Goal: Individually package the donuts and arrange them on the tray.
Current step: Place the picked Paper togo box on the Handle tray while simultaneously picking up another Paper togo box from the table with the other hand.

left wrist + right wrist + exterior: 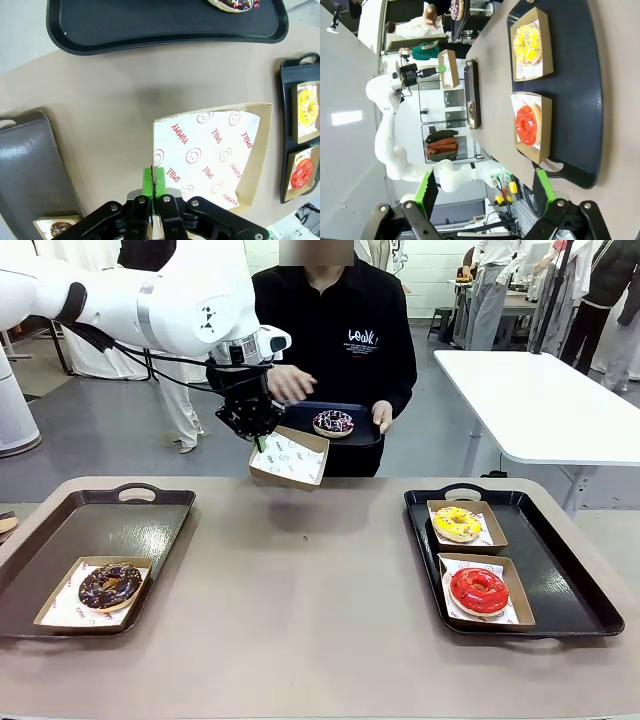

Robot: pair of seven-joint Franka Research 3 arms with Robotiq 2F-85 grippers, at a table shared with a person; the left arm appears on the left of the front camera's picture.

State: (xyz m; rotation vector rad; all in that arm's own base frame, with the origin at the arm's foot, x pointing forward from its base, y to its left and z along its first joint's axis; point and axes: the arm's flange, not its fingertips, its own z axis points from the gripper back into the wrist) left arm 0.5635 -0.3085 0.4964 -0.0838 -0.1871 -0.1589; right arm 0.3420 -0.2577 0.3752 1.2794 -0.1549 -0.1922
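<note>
The left arm reaches across above the bench, its pincer pointing down with fingers pinched together on a paper box. The right pincer hangs with fingers spread wide.

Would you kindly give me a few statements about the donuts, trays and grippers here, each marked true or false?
1. The left gripper pinches an empty paper box. True.
2. The red donut sits on the left tray. False: it is on the right tray, beside the yellow donut.
3. The person holds a tray carrying the sprinkled donut. True.
4. The right gripper grips a donut. False: it is open and empty.
5. The chocolate donut is boxed. True.
</note>
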